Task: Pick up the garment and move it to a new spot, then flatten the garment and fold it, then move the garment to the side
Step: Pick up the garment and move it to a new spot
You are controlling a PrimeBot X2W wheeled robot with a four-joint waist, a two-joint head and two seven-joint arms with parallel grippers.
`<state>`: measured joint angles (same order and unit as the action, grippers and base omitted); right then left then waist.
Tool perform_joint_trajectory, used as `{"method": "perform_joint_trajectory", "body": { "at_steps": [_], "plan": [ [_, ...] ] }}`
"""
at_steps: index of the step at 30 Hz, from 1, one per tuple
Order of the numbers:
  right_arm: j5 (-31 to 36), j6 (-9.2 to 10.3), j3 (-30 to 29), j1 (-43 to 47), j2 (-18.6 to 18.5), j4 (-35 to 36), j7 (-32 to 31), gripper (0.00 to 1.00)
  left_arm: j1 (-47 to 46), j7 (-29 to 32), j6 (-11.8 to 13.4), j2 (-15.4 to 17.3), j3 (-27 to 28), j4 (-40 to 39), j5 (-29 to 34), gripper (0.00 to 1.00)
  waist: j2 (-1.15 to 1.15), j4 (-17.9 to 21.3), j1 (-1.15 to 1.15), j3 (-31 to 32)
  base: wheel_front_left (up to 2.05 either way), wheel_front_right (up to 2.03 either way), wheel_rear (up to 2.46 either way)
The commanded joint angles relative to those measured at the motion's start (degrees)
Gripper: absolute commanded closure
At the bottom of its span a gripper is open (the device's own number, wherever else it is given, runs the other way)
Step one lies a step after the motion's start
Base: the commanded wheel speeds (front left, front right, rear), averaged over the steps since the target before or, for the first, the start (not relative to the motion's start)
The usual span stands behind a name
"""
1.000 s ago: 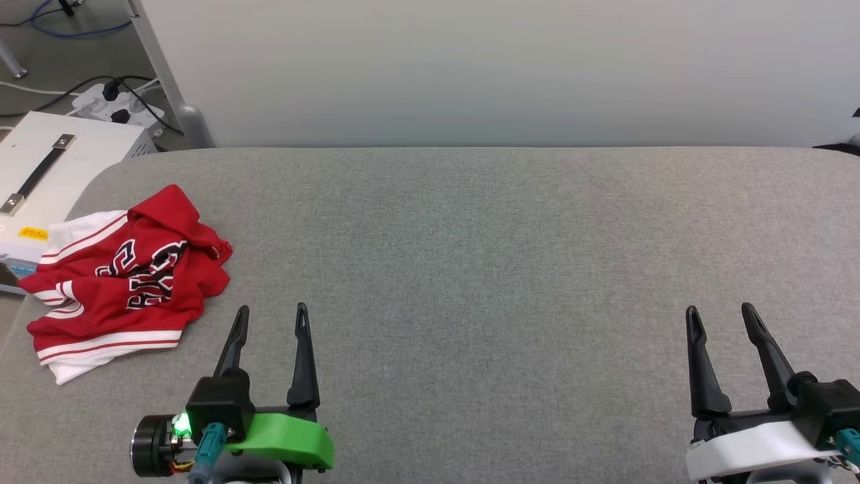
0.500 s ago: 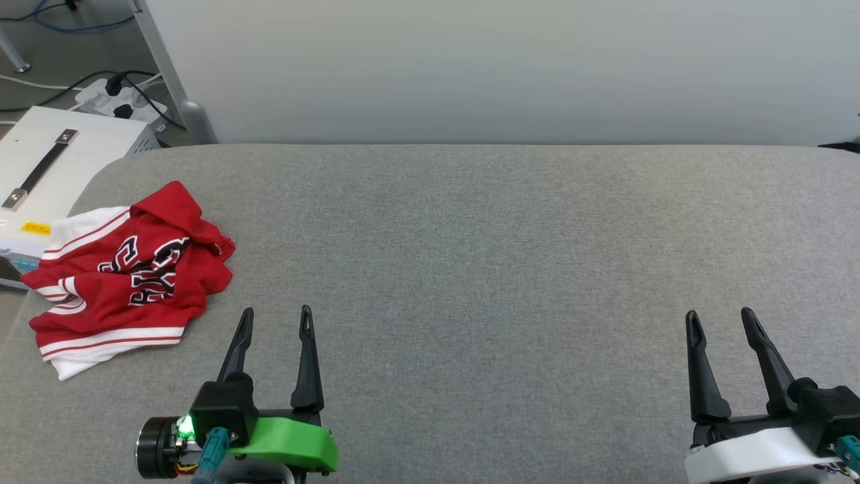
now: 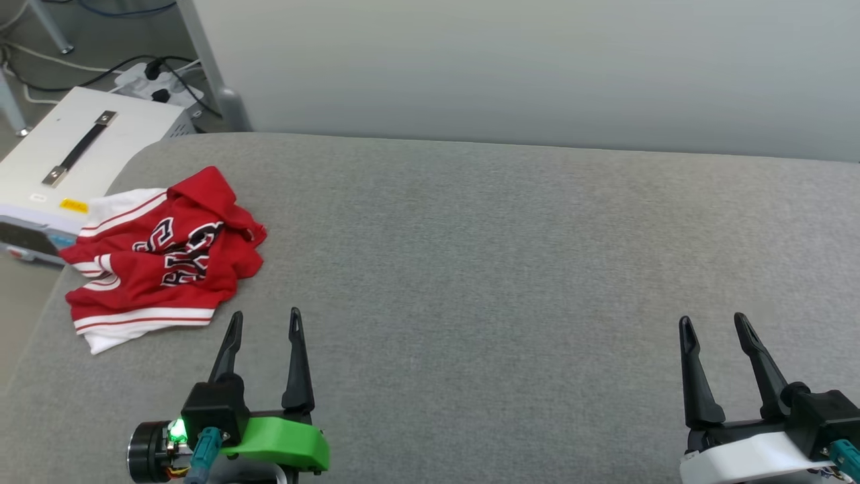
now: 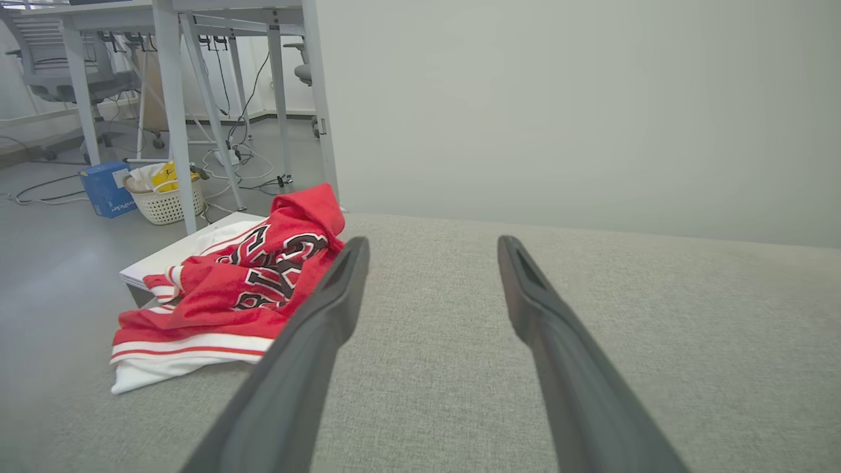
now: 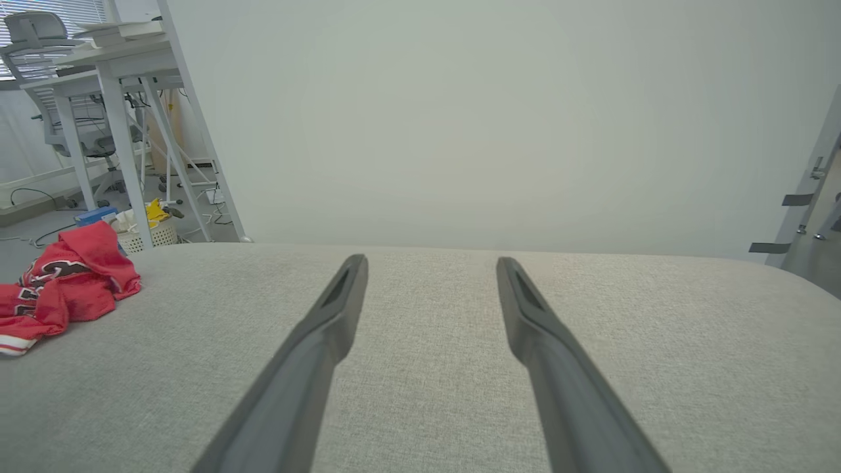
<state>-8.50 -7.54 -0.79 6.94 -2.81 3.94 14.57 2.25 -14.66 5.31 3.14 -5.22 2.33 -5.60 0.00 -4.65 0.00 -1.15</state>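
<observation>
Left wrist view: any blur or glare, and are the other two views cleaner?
Left wrist view: the shirt is sharp, the fingers go soft near the lens, no glare. Right wrist view: same soft fingers, light even. Head view: sharp throughout, flat light, faint shadows only.

Head camera turned, left gripper brought nearer the garment.

The whole head view has been shifted, so a move of the camera is read rather than a move of the garment (image 3: 164, 259), which is now framed further right than a second ago. Beyond the garment, the far edge of the table (image 3: 504, 269), level before, is now seen slanting down to the right. More of the white box (image 3: 80, 141) behind the garment has been brought into frame. The gap between the left gripper (image 3: 264, 321) and the garment's striped hem has been narrowed.
</observation>
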Motion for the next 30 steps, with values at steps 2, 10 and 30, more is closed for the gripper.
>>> {"method": "perform_joint_trajectory", "body": {
  "at_steps": [2, 10, 30],
  "plan": [
    [0.2, 0.05, 0.4, 0.3, -0.1, 0.0, 0.4, 0.00, -0.2, -0.3, 0.4, -0.3, 0.5, 0.1, -0.2, 0.00, 0.00, -2.7, 0.00, -0.6, 0.00, 0.00, 0.00],
    [1.1, 0.05, 0.9, 0.0, -0.1, 0.3, 0.4, 0.00, -0.4, -0.3, 1.0, -0.3, 1.6, 0.0, -1.2, 0.00, 0.00, -8.9, 0.00, -1.6, 0.00, 0.00, 0.00],
    [3.2, 0.05, 2.3, -0.7, -0.1, 0.6, 0.4, 0.00, -0.3, -0.3, 1.9, -0.3, 3.5, -0.2, -3.0, 0.00, 0.00, -23.0, 0.00, -3.0, 0.00, 0.00, 0.00]
  ]
}}
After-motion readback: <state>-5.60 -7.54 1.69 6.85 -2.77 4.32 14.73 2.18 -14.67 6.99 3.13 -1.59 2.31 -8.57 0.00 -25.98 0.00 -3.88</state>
